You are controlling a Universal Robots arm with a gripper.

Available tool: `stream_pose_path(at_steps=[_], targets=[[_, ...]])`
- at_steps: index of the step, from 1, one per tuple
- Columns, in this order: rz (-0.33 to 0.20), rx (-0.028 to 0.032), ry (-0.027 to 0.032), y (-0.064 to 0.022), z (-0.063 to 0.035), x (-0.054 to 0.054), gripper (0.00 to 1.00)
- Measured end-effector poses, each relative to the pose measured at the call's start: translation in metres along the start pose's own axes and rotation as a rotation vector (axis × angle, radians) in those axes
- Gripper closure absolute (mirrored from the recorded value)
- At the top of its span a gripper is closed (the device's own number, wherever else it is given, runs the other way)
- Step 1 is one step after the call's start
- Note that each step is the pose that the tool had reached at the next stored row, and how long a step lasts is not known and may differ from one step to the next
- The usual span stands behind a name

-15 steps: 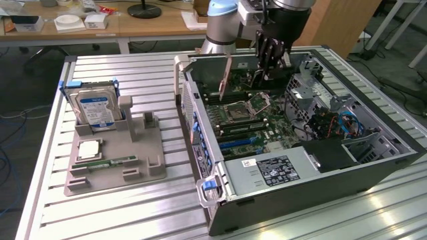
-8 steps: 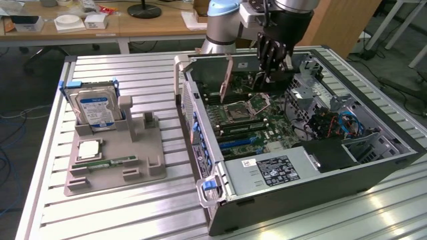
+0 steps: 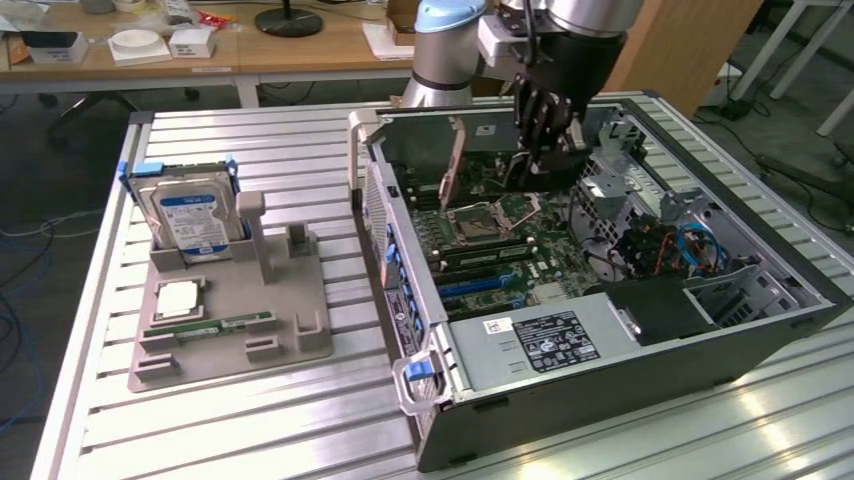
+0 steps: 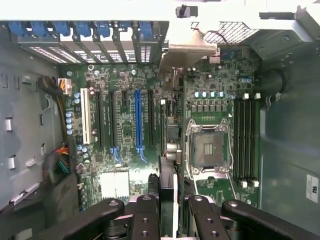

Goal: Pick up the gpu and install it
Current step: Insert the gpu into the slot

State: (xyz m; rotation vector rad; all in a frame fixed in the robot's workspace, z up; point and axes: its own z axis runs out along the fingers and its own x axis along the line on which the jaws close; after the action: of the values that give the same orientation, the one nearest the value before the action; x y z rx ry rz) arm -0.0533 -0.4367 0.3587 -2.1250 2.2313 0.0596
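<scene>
Tool (image 4: 172, 216) closed on the gpu (image 4: 169, 182), gripping the card by its upper edge, leaving the contact edge free to face the motherboard (image 4: 125, 165). Held upright above the board inside the open case (image 3: 627, 340), silver bracket (image 4: 188, 50) turned toward the rear slot openings, probably for lining up with the long blue slot (image 4: 138, 117) just beside. Not yet seated. Well apart on the desk (image 3: 267, 430), gray holder (image 3: 254, 320) carrying the hard drive (image 3: 194, 215) and a square chip (image 3: 178, 298).
</scene>
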Motion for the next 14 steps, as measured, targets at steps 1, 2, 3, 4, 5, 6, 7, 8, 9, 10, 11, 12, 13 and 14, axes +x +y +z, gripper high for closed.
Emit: stream_pose_path(at_steps=[1, 2, 3, 4, 5, 6, 7, 8, 9, 10, 11, 12, 13, 14], targets=[[0.000, 0.0001, -0.0001, 0.0012, 0.0017, 0.000, 0.73], [0.000, 0.0000, -0.0001, 0.0025, 0.0030, 0.000, 0.73], [0.000, 0.0001, -0.0001, 0.0038, 0.0043, 0.001, 0.73], [0.000, 0.0000, 0.0001, 0.0045, 0.0053, 0.002, 0.73], [0.000, 0.0000, 0.0001, 0.0052, 0.0064, 0.003, 0.73], [0.000, 0.0000, 0.0000, 0.0060, 0.0075, 0.004, 0.73], [0.000, 0.0000, -0.0002, 0.0067, 0.0088, 0.005, 0.73], [0.000, 0.0000, -0.0002, 0.0076, 0.0101, 0.005, 0.73], [0.000, 0.0000, -0.0001, 0.0087, 0.0118, 0.006, 0.73], [0.000, 0.0000, -0.0002, 0.0098, 0.0134, 0.007, 0.73], [-0.001, 0.0000, -0.0001, 0.0112, 0.0150, 0.007, 0.73], [-0.001, -0.0001, -0.0001, 0.0127, 0.0168, 0.008, 0.73], [-0.003, -0.0002, -0.0002, 0.0140, 0.0185, 0.008, 0.73], [-0.007, -0.0005, -0.0005, 0.0152, 0.0203, 0.009, 0.73]])
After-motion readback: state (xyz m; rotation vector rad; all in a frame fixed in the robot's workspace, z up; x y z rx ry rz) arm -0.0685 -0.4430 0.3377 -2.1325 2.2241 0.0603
